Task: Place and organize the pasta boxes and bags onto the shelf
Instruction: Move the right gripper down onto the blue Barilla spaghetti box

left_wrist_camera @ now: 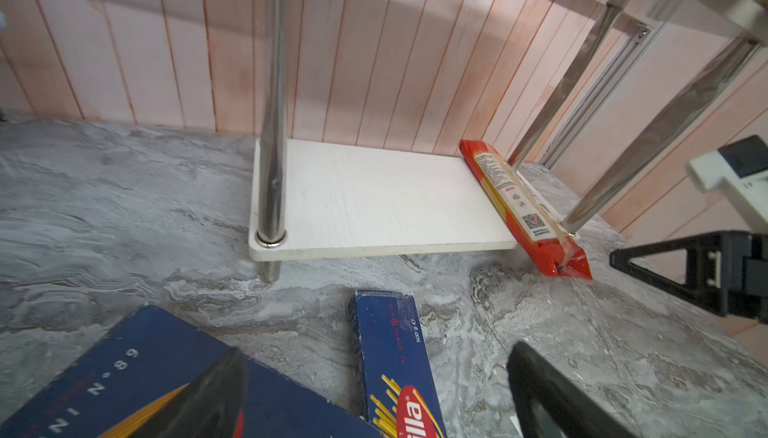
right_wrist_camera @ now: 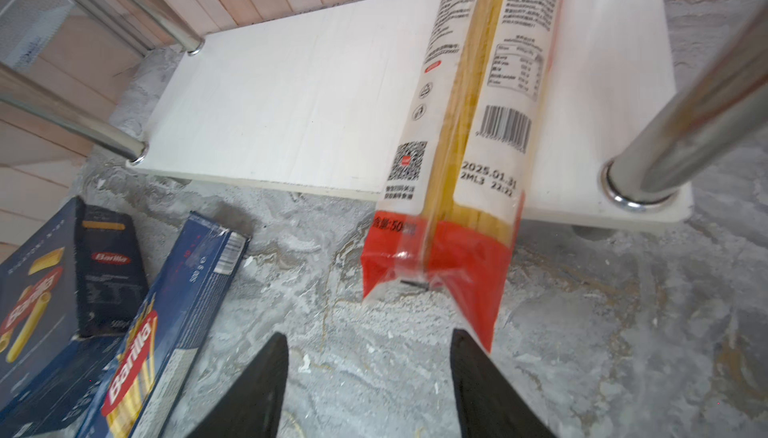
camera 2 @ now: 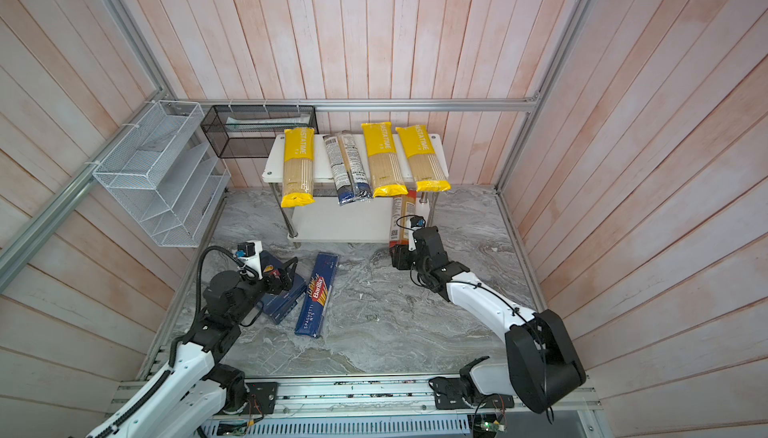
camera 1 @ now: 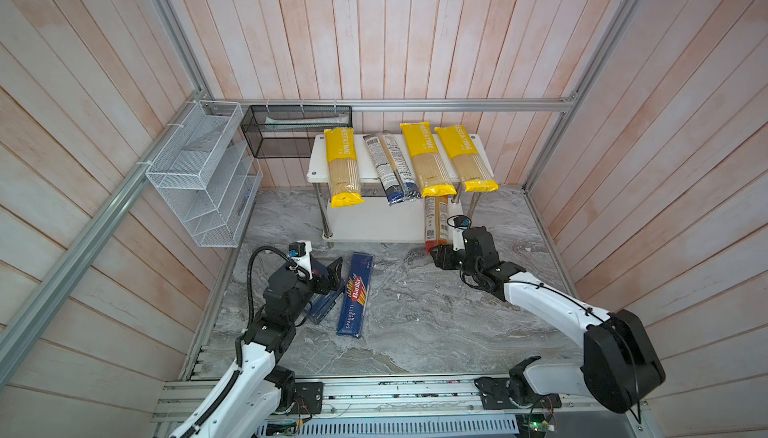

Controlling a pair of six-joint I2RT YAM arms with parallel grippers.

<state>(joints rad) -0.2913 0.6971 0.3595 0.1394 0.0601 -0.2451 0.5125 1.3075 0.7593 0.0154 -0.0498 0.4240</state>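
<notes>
Jaws of the right gripper (right_wrist_camera: pixel 368 334) stand spread and empty just before the red bag (right_wrist_camera: pixel 457 124), which lies on the right end of the lower board (right_wrist_camera: pixel 291 103) of the shelf (camera 1: pixel 320 157), its end overhanging the front edge. Left gripper (left_wrist_camera: pixel 378 348) hangs with jaws spread over the wide box (left_wrist_camera: pixel 137 357) and spaghetti box (left_wrist_camera: pixel 390 332), lying side by side on the worktop (camera 1: pixel 415 311) near its left edge. Three yellow bags (camera 1: pixel 343 166) and one blue-and-white bag (camera 1: pixel 388 166) lie across the top board (camera 2: pixel 274 161), overhanging its front edge
</notes>
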